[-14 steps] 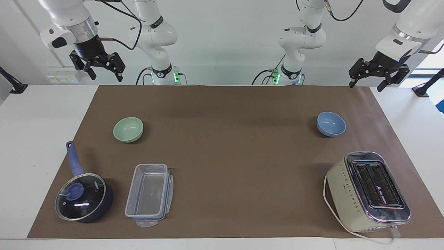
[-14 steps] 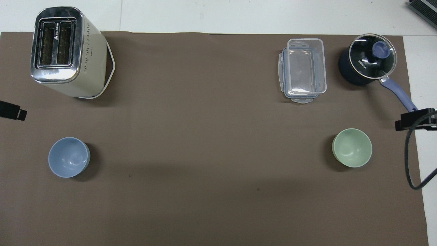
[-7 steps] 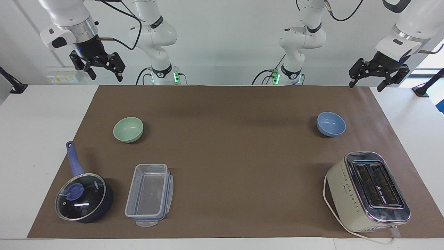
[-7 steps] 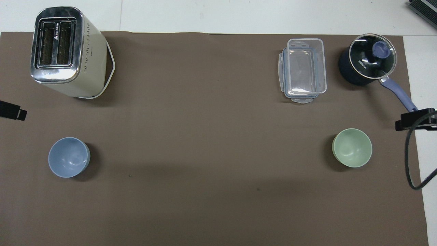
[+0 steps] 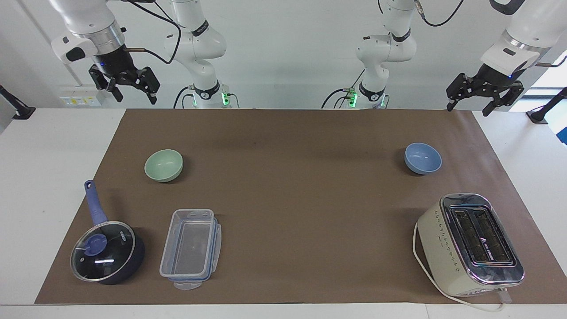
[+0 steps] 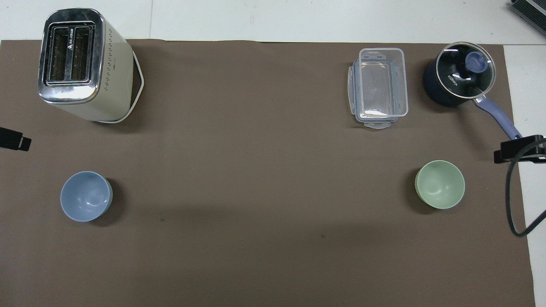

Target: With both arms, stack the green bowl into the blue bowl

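Note:
The pale mint-green bowl [image 5: 163, 165] stands upright and empty on the brown mat toward the right arm's end; it also shows in the overhead view [image 6: 440, 184]. The periwinkle-blue bowl [image 5: 423, 158] stands upright and empty toward the left arm's end, and in the overhead view [image 6: 86, 196] too. My right gripper [image 5: 135, 97] hangs open and empty, high over the table's edge at the robots' end, well apart from the green bowl. My left gripper [image 5: 468, 108] hangs open and empty, high over the mat's corner near the blue bowl.
A cream toaster [image 5: 469, 243] stands farther from the robots than the blue bowl. A clear lidless plastic box [image 5: 190, 248] and a dark blue lidded saucepan [image 5: 106, 250] lie farther from the robots than the green bowl.
The left gripper has drifted very slightly up and outward. The bowls and the right gripper have not moved.

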